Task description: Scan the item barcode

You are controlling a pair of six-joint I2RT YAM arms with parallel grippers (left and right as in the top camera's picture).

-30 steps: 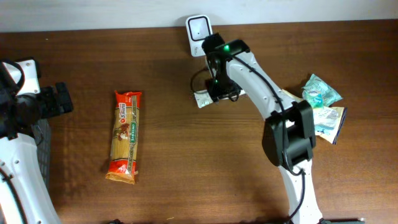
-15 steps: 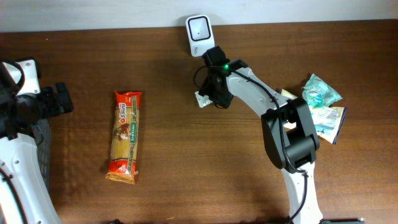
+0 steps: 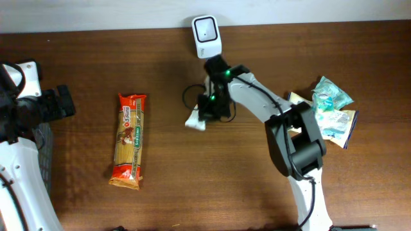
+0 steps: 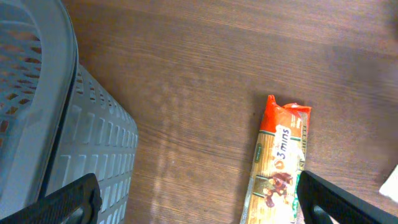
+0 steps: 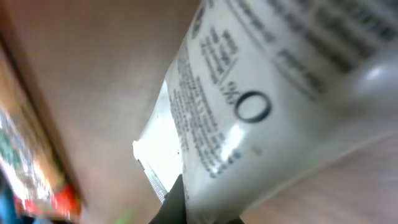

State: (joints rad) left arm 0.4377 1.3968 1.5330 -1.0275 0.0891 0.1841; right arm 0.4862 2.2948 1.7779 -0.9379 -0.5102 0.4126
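Beyond the right hand [image 3: 205,113] and its packet [image 3: 194,122] stands the scanner [image 3: 206,29], pasta [image 3: 130,141] well left, open counter [image 3: 167,151] between.

Most of the white packet [image 3: 194,123] is buried under the right pincer [image 3: 207,112], just a corner poking out; up close its print's blurry and cropped.

pasta packet [image 4: 277,169]: "3 mins" | white sachet [image 5: 249,106]: print blurred, perhaps "O"
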